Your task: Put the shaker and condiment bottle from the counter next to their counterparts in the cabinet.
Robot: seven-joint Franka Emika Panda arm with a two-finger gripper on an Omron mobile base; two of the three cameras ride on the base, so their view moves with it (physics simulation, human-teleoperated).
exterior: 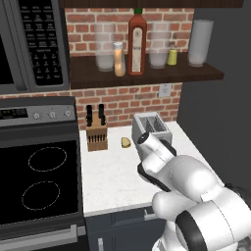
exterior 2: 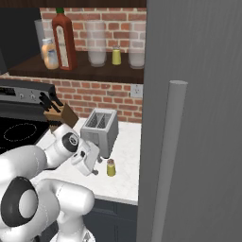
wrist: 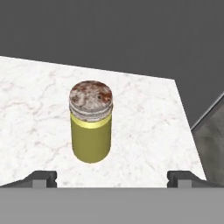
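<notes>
**One bottle is up, the shaker is still down**

On the left, up on the dark brown wooden shelf with the red brick wall behind it, I see the small round orange bottle with a pale cap. It stands right beside the tall dark-red sauce bottle with a green cap. So I think that half of the job is done.

The small olive-yellow shaker with a brown cap still stands on the white speckled stone counter, near the silver toaster. My gripper points at it with its two tips spread wide, one on each side, not touching it. It holds nothing.

I must still grab the shaker and set it by the little bright yellow shaker with a grey cap.

I count two bottles, two shakers, three see-through glasses, one toaster and one wooden knife block.
</notes>
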